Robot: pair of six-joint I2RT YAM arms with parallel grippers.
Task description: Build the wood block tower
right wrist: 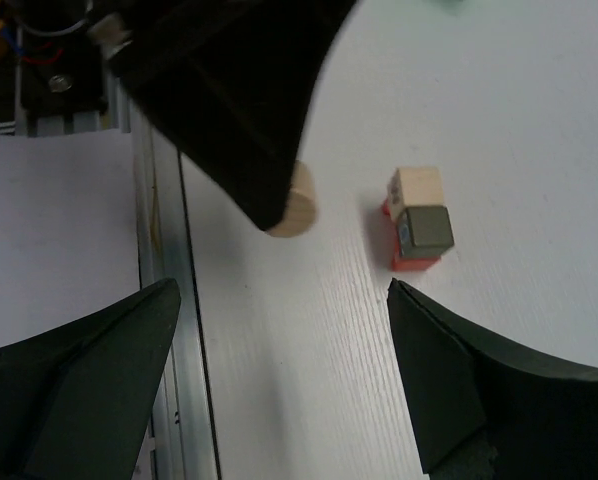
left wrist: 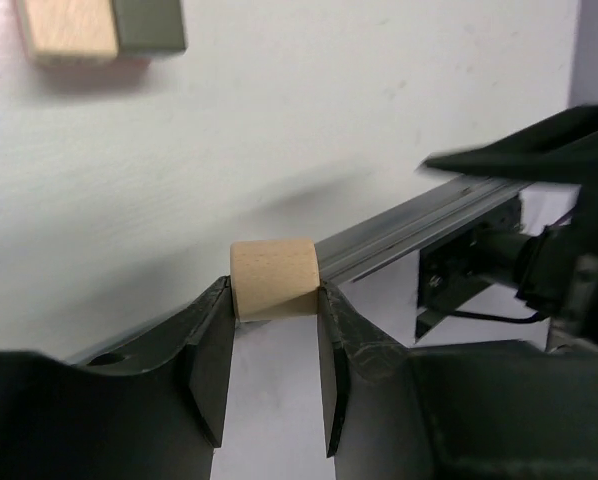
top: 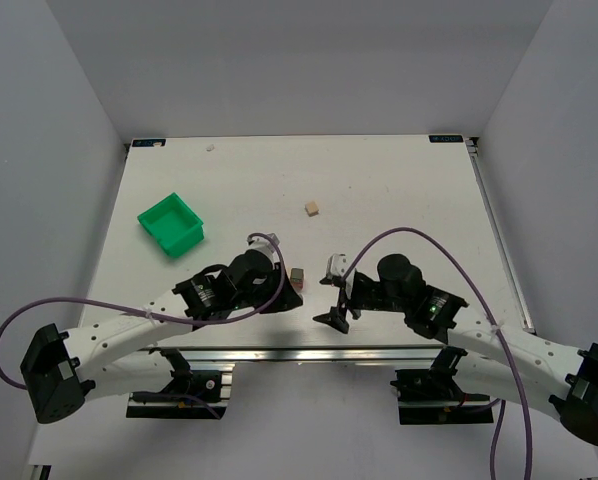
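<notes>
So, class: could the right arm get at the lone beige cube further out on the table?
Probably yes: the right hand is open and empty, nothing stands between it and the beige cube, and the tower sits off to one side.

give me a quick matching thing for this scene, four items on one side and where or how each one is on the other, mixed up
Things:
1 green bin
2 pale round block
3 lone beige cube
4 right gripper

Place or state:
a open, holding nothing
b clamped in the left gripper
c left side of the table
d by itself, mid table, beyond both arms

Pairs: 1-c, 2-b, 3-d, 4-a
</notes>
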